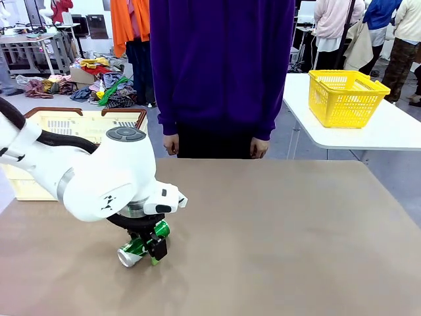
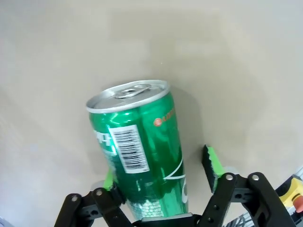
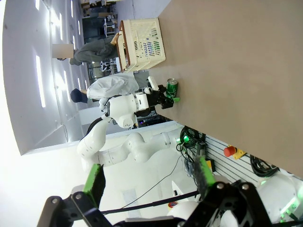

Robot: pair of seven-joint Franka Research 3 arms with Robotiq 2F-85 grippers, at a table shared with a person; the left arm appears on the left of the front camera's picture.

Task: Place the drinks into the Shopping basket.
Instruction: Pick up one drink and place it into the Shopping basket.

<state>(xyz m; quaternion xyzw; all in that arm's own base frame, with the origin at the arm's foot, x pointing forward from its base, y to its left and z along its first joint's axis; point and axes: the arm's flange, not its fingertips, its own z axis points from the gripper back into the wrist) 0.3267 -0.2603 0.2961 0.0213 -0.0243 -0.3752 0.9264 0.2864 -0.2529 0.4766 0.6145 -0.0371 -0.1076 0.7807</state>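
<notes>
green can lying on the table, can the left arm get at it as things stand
Probably yes: the left gripper already straddles the green can, one finger on each side, jaws not yet shut on it. Nothing else lies near it on the table.

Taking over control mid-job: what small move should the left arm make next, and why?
Probably finish closing the left gripper on the green can. The can lies on its side on the table between the pads, with a gap at one pad, so it does not look gripped.
</notes>
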